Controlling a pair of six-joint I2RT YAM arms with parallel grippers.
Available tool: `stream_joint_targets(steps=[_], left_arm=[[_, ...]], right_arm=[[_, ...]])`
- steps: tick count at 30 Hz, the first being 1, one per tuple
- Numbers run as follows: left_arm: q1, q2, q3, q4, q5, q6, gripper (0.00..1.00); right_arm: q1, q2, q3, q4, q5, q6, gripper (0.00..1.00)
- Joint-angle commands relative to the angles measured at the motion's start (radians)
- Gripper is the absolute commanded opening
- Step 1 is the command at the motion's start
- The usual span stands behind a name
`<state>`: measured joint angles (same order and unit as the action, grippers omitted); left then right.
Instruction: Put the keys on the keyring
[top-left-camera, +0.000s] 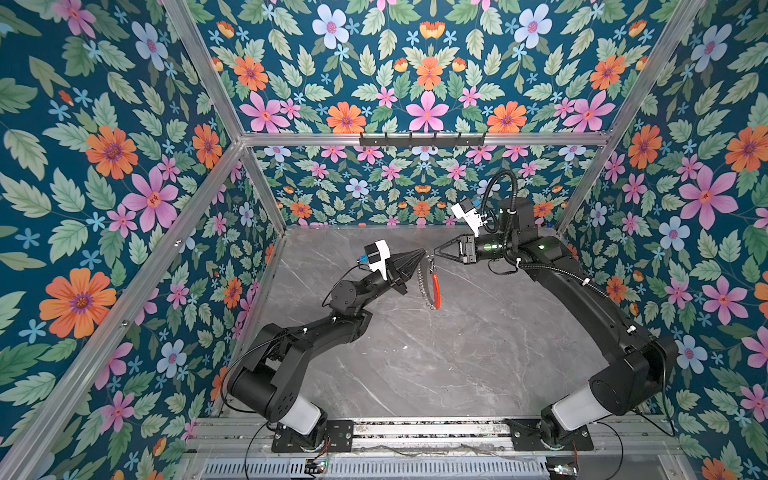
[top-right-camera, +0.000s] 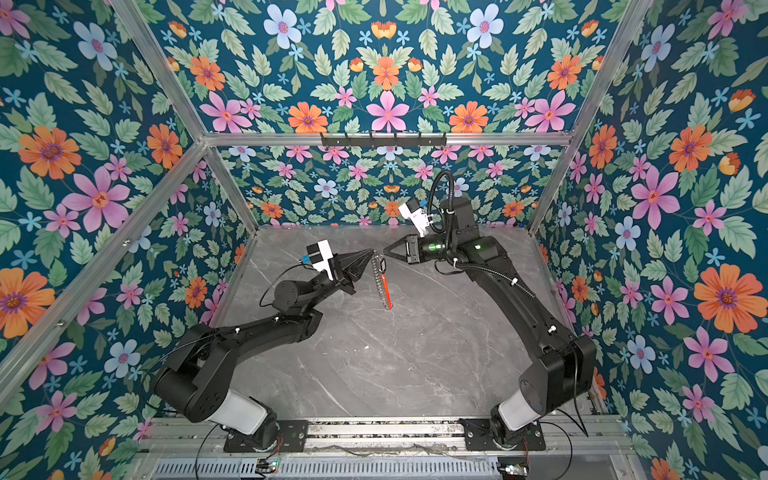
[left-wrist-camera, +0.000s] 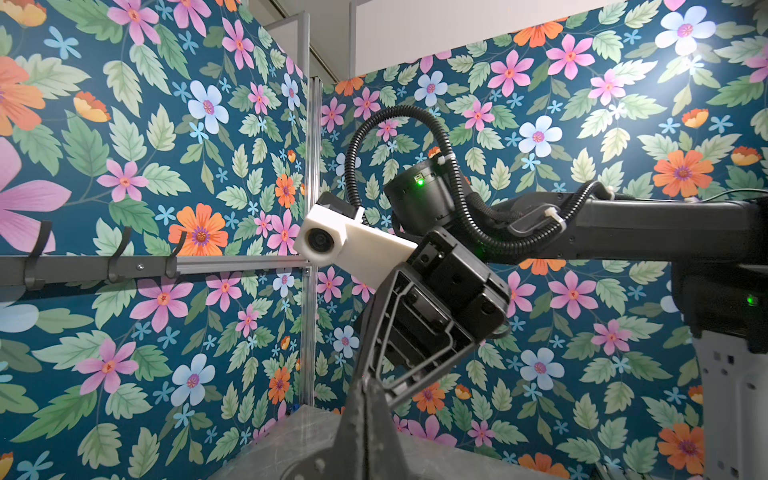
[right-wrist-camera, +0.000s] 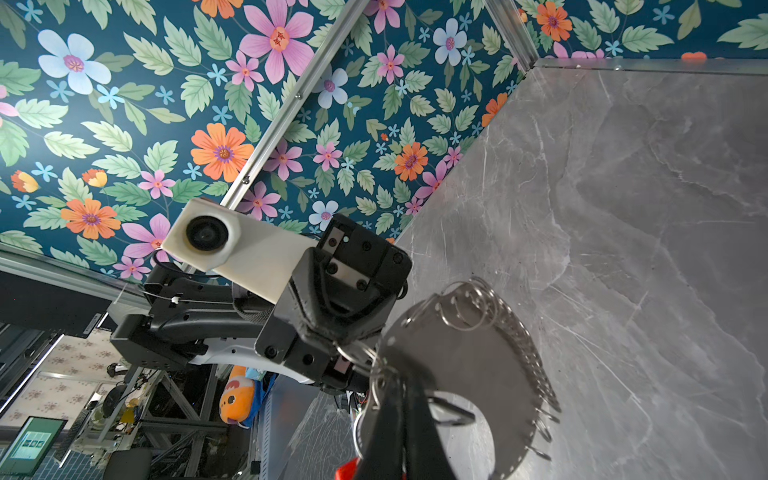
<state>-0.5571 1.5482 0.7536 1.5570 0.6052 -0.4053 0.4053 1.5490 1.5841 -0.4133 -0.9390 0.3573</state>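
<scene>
The keyring (top-left-camera: 424, 286), a flat grey plate edged with small silver rings, with a red part beside it, hangs in the air over the table in both top views. My left gripper (top-left-camera: 423, 252) is shut on its top. In the left wrist view the left gripper (left-wrist-camera: 365, 388) shows closed jaws and the keyring is hidden. My right gripper (top-left-camera: 436, 251) faces it tip to tip, also shut. Its tips (right-wrist-camera: 392, 382) sit among the silver rings (right-wrist-camera: 528, 353). Whether they pinch one is unclear. The keys, a small black oblong fob (right-wrist-camera: 451, 411), hang just beside them (top-left-camera: 431, 263).
A black hook rail (top-left-camera: 422, 140) runs along the back frame bar, well above the grippers. The grey marble tabletop (top-left-camera: 457, 353) lies below the hanging keyring. Flowered walls and aluminium posts (top-left-camera: 266, 195) close in the cell on three sides.
</scene>
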Motion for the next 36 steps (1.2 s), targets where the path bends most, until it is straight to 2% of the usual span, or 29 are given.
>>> stream_joint_targets(steps=[1, 11, 21, 26, 30, 36], left_arm=[[-0.015, 0.014, 0.023, 0.117, -0.068, -0.019, 0.0], [-0.052, 0.062, 0.074, 0.118, -0.154, 0.005, 0.0], [-0.06, 0.073, 0.082, 0.12, -0.222, -0.012, 0.0], [-0.059, 0.073, 0.088, 0.119, -0.183, -0.047, 0.0], [-0.058, 0.072, 0.089, 0.118, -0.175, -0.066, 0.0], [-0.058, 0.079, 0.107, 0.118, -0.192, -0.117, 0.0]], right_arm=[[0.006, 0.005, -0.003, 0.065, -0.013, 0.003, 0.06], [0.029, 0.011, -0.007, 0.107, 0.011, 0.045, 0.02], [0.0, -0.018, -0.02, 0.024, 0.215, 0.034, 0.04], [-0.091, -0.046, -0.041, 0.097, 0.101, 0.072, 0.07], [-0.096, -0.048, -0.035, 0.195, -0.033, 0.069, 0.18], [-0.088, -0.023, -0.063, 0.401, -0.16, 0.184, 0.28]])
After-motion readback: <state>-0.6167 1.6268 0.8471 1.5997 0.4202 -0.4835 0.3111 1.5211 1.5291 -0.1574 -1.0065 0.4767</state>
